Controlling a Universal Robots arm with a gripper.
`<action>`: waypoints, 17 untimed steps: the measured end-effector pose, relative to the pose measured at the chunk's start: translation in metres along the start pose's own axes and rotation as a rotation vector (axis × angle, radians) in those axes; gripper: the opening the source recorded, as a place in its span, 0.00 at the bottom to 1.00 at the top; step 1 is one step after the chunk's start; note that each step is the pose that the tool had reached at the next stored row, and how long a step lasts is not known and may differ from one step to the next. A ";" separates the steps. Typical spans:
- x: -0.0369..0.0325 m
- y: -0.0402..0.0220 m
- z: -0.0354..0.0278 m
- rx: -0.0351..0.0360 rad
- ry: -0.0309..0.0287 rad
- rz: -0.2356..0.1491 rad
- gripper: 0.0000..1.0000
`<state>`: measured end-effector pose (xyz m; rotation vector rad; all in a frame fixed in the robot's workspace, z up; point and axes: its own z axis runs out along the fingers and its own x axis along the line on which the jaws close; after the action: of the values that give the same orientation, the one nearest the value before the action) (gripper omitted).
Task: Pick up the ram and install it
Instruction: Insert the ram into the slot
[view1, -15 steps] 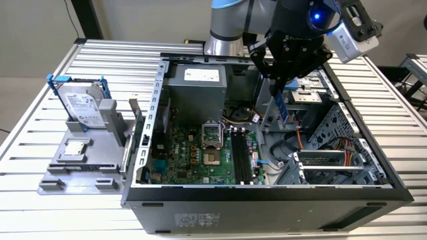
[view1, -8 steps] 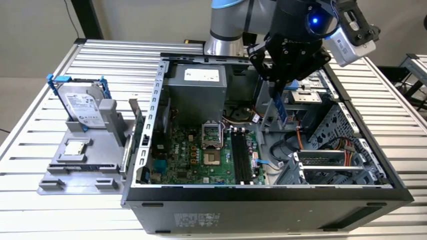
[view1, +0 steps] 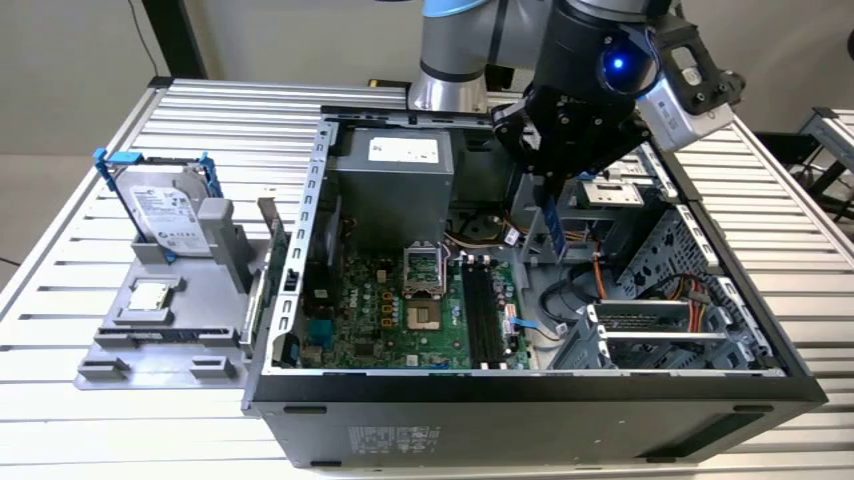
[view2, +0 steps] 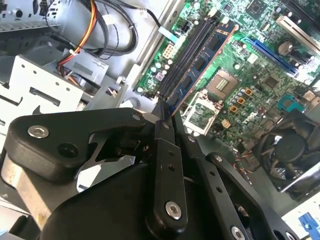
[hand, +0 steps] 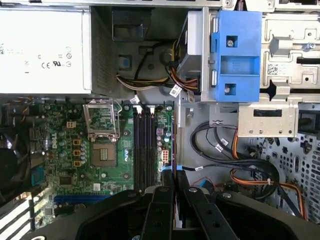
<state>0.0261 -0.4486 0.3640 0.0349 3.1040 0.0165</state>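
The tool (view1: 551, 182) is pinching the ram (view1: 551, 225) by its upper end, its black fingers (view2: 165, 165) pressed together on the board. The stick hangs on edge, nearly upright, inside the open top of the computer case (view1: 534, 385). It is held clear above the motherboard (view1: 374, 320) and touches nothing below it.

In the second wrist view the ram (view2: 202, 62) runs out from the fingertips roughly in line with the long black memory slots (view2: 187, 55), and its lower edge looks to be near them. I cannot say for certain how near. In the exterior view the ram hangs a little toward the exterior view's right of the memory slots (view1: 483, 315), over a tangle of cables (view1: 587, 290).

Just beside the slots, on the other side, is the CPU socket (view1: 424, 315) with its frame raised. Behind it sits the grey power supply (view1: 394, 165).

Well apart from the case, at the exterior view's left, a grey holder (view1: 147, 350) rests on the slatted bench (view1: 120, 430). It carries the hard drive (view1: 171, 210) standing in its blue-handled frame and the small square CPU chip (view1: 150, 296) lying flat.
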 end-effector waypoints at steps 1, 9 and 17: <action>0.0001 0.0000 0.0019 0.0001 0.0000 0.003 0.00; 0.0035 0.0000 0.0150 0.0032 0.0002 0.008 0.00; 0.0067 -0.0003 0.0292 0.0033 0.0004 0.018 0.00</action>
<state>0.0205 -0.4484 0.3346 0.0630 3.1041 0.0118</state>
